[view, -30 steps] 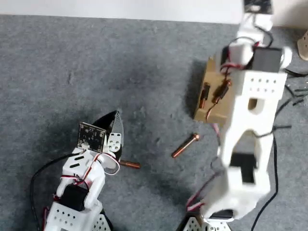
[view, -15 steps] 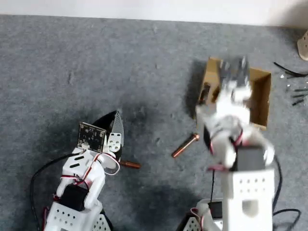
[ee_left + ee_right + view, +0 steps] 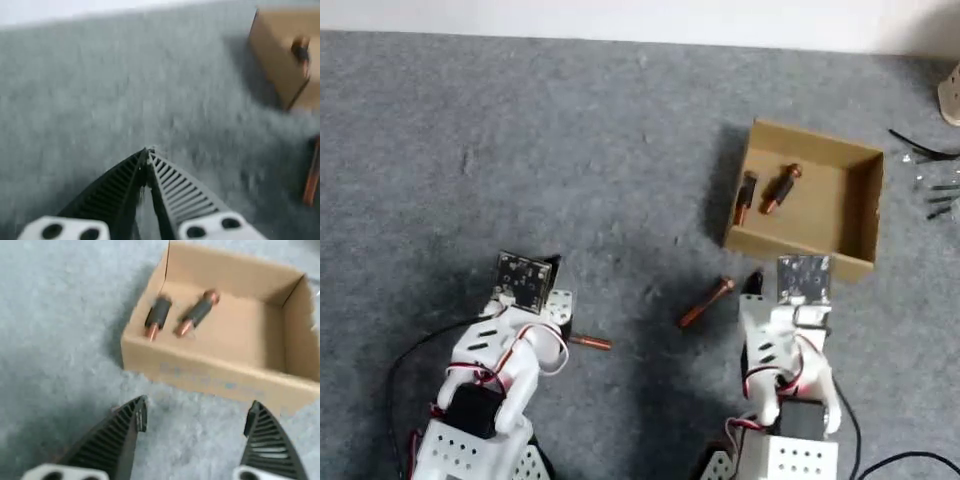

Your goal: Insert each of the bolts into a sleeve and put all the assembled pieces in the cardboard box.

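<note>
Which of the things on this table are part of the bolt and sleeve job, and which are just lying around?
Job: cardboard box; sleeved bolt and second sleeved bolt inside it; bare bolt near the box; second bare bolt farther left.
Lying about: black wires and pale object, far right.

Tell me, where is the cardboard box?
In the high view, the cardboard box sits at the far right of the grey mat, just ahead of the right gripper.

From the middle of the table (image 3: 520, 140) I find the cardboard box (image 3: 798, 247) at two o'clock. Inside it, toward its nine o'clock wall, two assembled pieces (image 3: 745, 198) lie side by side. A loose bolt (image 3: 706, 302) lies just outside at the box's seven o'clock. A second bolt (image 3: 590, 342) lies farther off at eight o'clock, beside my left arm (image 3: 505, 360).
</note>
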